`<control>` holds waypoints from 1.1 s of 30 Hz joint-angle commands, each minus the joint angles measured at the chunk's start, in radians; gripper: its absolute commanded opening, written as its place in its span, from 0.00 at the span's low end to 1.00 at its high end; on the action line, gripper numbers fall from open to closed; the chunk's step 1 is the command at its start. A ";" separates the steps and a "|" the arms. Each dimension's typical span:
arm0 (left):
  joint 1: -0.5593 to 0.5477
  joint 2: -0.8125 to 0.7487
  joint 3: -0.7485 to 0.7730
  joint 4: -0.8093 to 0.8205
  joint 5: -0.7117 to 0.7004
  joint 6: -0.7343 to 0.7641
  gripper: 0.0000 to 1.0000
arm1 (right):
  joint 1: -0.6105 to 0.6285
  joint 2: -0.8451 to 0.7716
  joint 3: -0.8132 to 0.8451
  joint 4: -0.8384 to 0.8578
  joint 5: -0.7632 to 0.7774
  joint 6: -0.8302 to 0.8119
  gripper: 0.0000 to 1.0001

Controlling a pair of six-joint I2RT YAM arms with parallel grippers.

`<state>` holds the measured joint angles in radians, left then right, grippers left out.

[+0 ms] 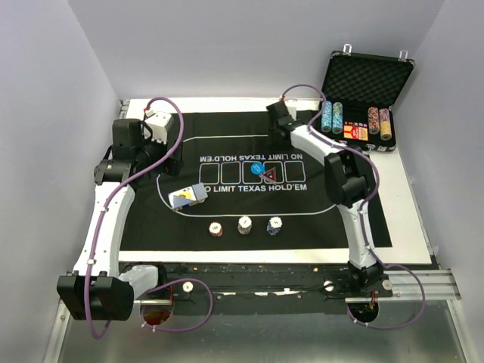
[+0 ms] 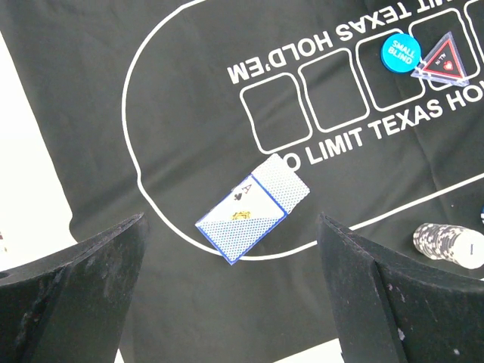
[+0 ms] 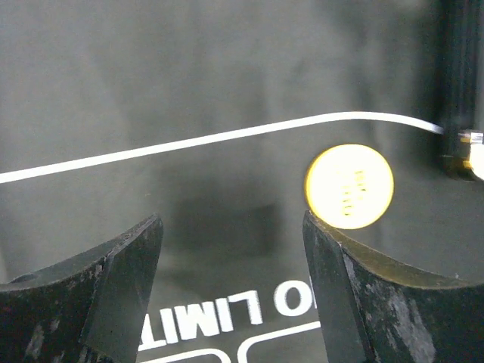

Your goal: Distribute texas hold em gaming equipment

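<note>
Seen from above, my right gripper (image 3: 231, 219) and its wrist cover the far edge of the black felt mat (image 1: 151, 227). The yellow button disc (image 3: 349, 186) therefore shows only in the right wrist view. Its print there is too blurred to read, and one fingertip cuts off its lower rim. In the left wrist view a speckled chip stack (image 2: 450, 243) runs off the picture's border.

Both my hands are released. The right gripper's jaws stand apart with only mat between them, and the yellow disc lies flat just past one fingertip, outside the gap. My left gripper (image 2: 231, 223) hangs wide above the mat and grasps nothing.

The deck box (image 2: 253, 208) lies flat and askew across the white oval line at the mat's left end. It is blue-latticed, with a white panel bearing an A and a small dark suit mark. On the row of printed card outlines lies a round blue disc (image 2: 400, 54) reading SMALL BLIND. It touches a clear triangular plaque (image 2: 441, 60) with a red triangle inside, whose lettering I cannot make out.

Three short round chip stacks sit in a row at the mat's near side: reddish (image 1: 216, 228), pale (image 1: 244, 224) and blue (image 1: 274, 224). At the far right, over the mat's far corner, an open black case (image 1: 368, 83) with a dimpled foam lid holds rows of chips on edge.
</note>
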<state>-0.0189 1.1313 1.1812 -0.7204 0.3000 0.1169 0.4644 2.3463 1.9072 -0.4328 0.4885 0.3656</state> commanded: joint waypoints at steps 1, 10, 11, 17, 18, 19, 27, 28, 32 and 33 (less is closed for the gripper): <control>0.007 0.001 -0.002 -0.002 0.014 0.013 0.99 | -0.067 -0.099 -0.066 -0.001 0.050 0.058 0.84; 0.007 0.010 0.003 0.004 0.025 0.004 0.99 | -0.108 -0.078 -0.066 -0.027 0.078 0.081 0.90; 0.007 0.010 0.001 0.004 0.025 0.006 0.99 | -0.116 -0.076 -0.068 -0.029 0.071 0.087 0.90; 0.007 0.021 0.017 -0.004 0.027 -0.002 0.99 | -0.135 -0.052 -0.074 -0.026 0.032 0.102 0.91; 0.007 0.019 0.018 -0.004 0.027 -0.003 0.99 | -0.135 -0.045 -0.074 -0.032 0.027 0.107 0.91; 0.007 0.018 0.018 -0.005 0.028 -0.002 0.99 | -0.135 -0.042 -0.077 -0.037 0.025 0.116 0.91; 0.007 0.013 0.028 -0.008 0.033 -0.008 0.99 | -0.135 -0.018 -0.123 -0.018 -0.017 0.150 0.89; 0.007 0.013 0.028 -0.007 0.034 -0.008 0.99 | -0.135 -0.013 -0.123 -0.020 -0.022 0.157 0.88; 0.007 0.013 0.029 -0.007 0.033 -0.013 0.99 | -0.136 -0.001 -0.128 -0.014 -0.039 0.170 0.84; 0.007 0.015 0.029 -0.007 0.034 -0.014 0.99 | -0.135 -0.001 -0.131 -0.009 -0.045 0.168 0.82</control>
<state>-0.0185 1.1484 1.1824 -0.7216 0.3084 0.1184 0.3325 2.3024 1.7958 -0.4355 0.4870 0.5095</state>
